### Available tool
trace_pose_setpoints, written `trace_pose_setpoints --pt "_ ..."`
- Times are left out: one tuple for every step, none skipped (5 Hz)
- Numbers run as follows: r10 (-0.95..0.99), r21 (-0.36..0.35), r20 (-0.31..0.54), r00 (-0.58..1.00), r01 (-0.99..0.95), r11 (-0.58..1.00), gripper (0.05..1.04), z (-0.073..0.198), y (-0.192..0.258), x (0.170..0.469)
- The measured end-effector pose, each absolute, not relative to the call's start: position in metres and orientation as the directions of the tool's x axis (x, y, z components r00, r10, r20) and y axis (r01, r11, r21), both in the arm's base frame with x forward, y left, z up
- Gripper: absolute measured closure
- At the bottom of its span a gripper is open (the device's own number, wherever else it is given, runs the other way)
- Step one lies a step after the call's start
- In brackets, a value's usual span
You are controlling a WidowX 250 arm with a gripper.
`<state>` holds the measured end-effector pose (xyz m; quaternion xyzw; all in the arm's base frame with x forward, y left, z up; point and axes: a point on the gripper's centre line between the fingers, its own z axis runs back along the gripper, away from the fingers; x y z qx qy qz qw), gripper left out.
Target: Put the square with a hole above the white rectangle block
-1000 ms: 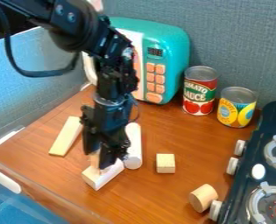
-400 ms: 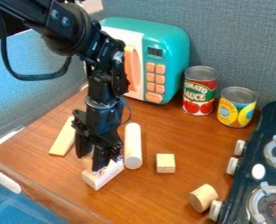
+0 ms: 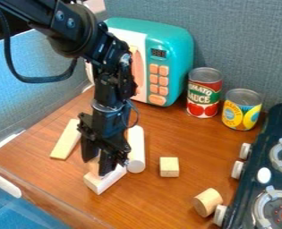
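The black gripper [image 3: 99, 162] hangs at the lower left of the work surface, low over the white rectangle block [image 3: 106, 180]. It is shut on a light wooden piece [image 3: 93, 167], taken for the square; its hole is hidden. The piece's lower part is at the upper left part of the block's top; whether it rests there I cannot tell. The block lies flat, its upper right end near a white cylinder.
Right of the gripper lie the white cylinder [image 3: 136, 149], a small wooden cube [image 3: 169, 167] and a wooden cylinder [image 3: 207, 202]. A flat plank [image 3: 67, 139] lies left. Behind stand a toy microwave [image 3: 177, 58] and two cans [image 3: 204, 92]; a stove [image 3: 277, 165] borders the right.
With the wooden piece between its fingers, the gripper moved a little left, then partly back right. The white block has stayed in place.
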<state>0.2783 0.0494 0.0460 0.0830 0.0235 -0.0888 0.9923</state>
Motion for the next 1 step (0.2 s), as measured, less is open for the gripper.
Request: trace_pose_setpoints --pt "-0.17 0.155 -0.051 0.984 0.176 0.972 0.485 0.046 0.0483 0.2799"
